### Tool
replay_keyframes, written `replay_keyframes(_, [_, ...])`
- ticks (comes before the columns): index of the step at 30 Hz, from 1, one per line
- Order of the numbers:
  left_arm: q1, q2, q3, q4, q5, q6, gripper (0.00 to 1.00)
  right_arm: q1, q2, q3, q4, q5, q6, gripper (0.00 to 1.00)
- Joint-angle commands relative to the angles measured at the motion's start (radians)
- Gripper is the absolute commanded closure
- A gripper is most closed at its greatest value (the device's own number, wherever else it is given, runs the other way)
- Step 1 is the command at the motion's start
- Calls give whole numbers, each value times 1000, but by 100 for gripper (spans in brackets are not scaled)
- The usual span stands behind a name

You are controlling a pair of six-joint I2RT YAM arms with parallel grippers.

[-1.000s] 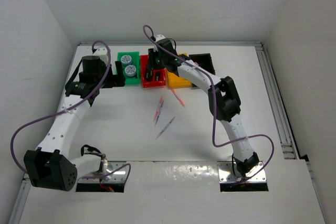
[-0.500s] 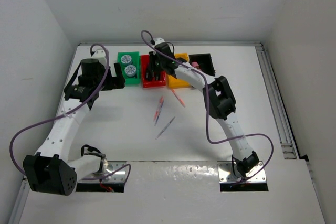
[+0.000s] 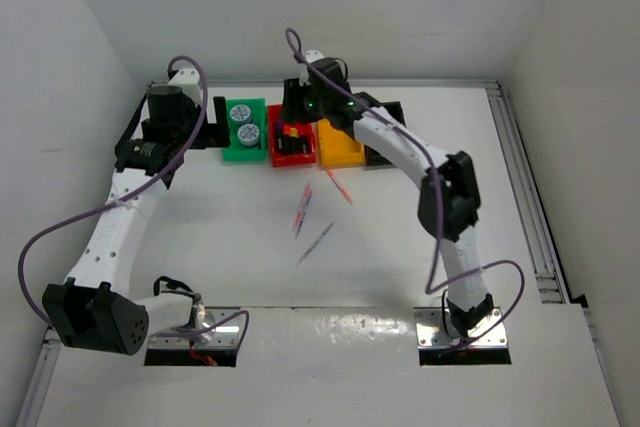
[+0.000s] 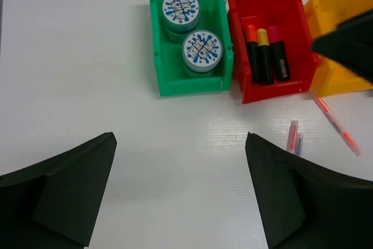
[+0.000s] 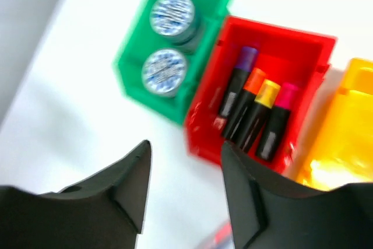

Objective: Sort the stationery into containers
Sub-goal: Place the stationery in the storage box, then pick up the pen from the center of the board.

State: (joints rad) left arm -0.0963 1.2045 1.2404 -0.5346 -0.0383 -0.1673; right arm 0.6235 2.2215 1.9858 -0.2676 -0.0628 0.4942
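White tabletop, white walls: four bins in a row at the far edge, green bin holding two blue-white rolls, red bin holding four highlighters side by side (purple, orange, yellow, pink caps), then yellow bin and black bin. Several thin pens lie loose mid-table, one right up against the yellow bin. Right gripper hovers over the red bin, jaws parted, nothing between them; left gripper hangs just left of the green bin, jaws spread wide, empty.
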Motion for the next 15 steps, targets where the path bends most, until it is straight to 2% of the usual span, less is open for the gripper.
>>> replay_keyframes(1, [3, -36, 19, -5, 6, 35, 0, -2, -258, -85, -30, -51, -66, 52])
replay_keyframes(2, [6, -42, 11, -8, 5, 34, 0, -4, -329, -169, -83, -46, -122, 54])
replay_keyframes(5, [10, -62, -10, -25, -12, 29, 0, -10, -449, -365, -184, -8, -239, 70])
replay_keyframes(9, [18, -88, -6, -38, -35, 60, 0, -16, -525, -585, -243, 101, -347, 85])
replay_keyframes(11, [18, -88, 7, -39, -73, 80, 0, -19, -528, -671, -225, 142, -379, 85])
replay_keyframes(15, [26, -68, 53, -54, -129, 107, 0, -27, -467, -720, -176, 155, -387, 77])
